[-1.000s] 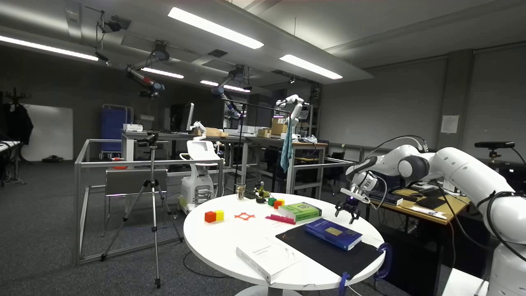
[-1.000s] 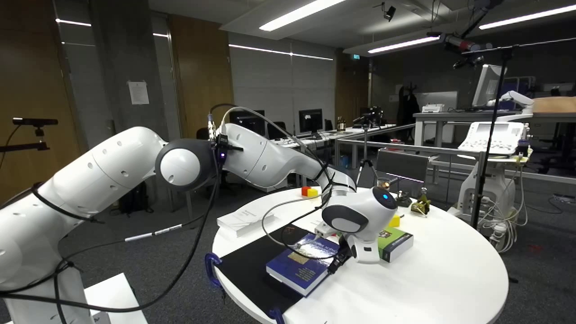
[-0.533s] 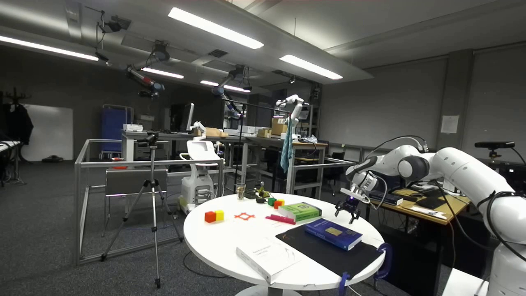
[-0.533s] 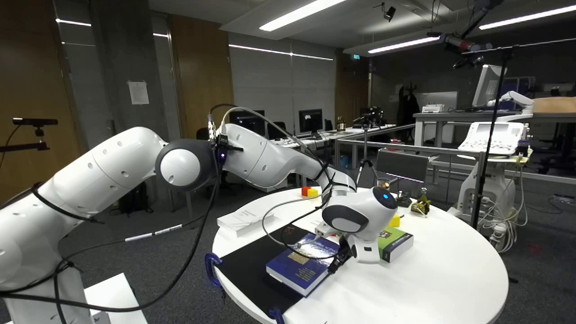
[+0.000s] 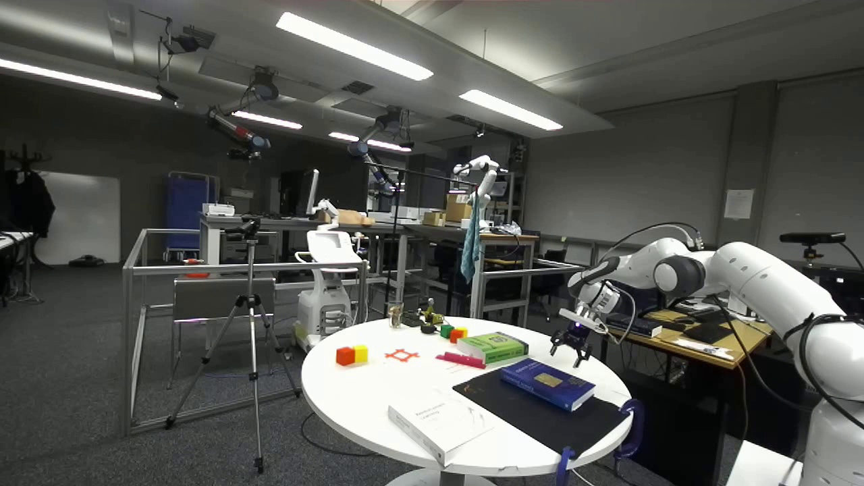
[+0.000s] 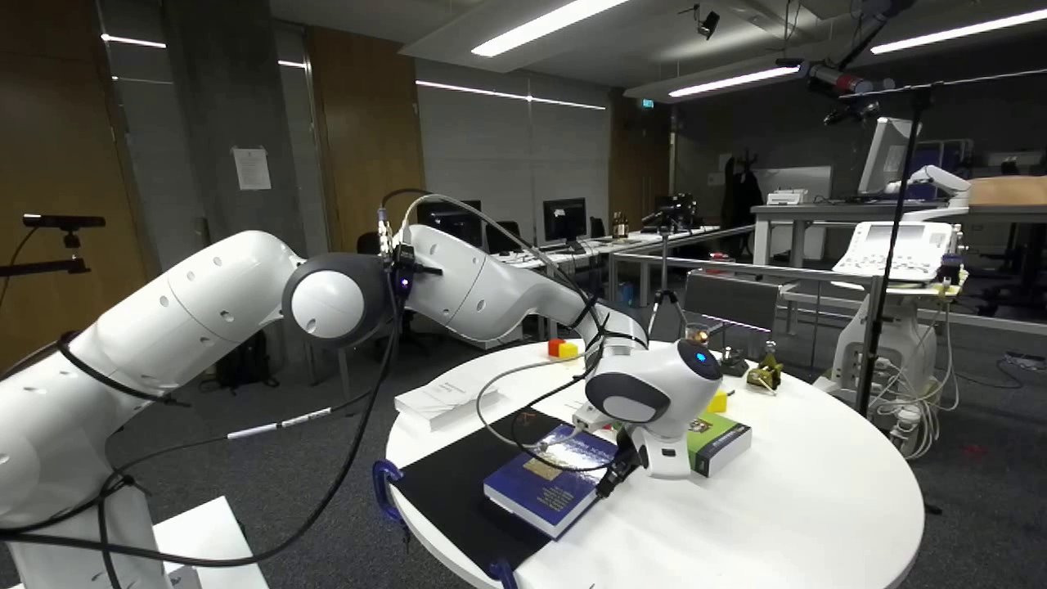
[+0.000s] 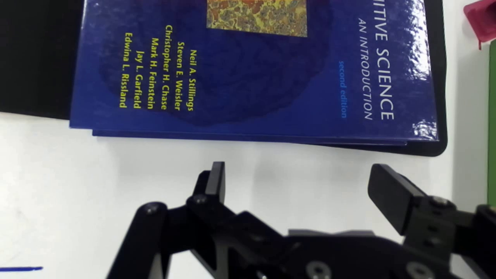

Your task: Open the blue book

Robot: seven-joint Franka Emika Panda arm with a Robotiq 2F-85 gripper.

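Note:
The blue book (image 7: 240,85), a thick one with "Cognitive Science" on its cover, lies closed and flat on a black mat (image 5: 496,405). In an exterior view its spine (image 5: 533,389) faces away from the gripper, and in an exterior view white page edges show at one end of the book (image 6: 544,483). My gripper (image 7: 298,168) stands open beside the long edge opposite the spine, apart from the book in the wrist view. Between its fingers (image 7: 391,193) only white tabletop shows. An exterior view has the gripper (image 5: 567,357) tilted downward, low over the table.
A green book (image 5: 494,347) and a pink bar (image 5: 461,360) lie near the blue book. A white book (image 5: 439,422) sits beside the mat. Blue clamps (image 5: 632,428) grip the table edge. Coloured cubes (image 5: 352,355) and small items stand farther off.

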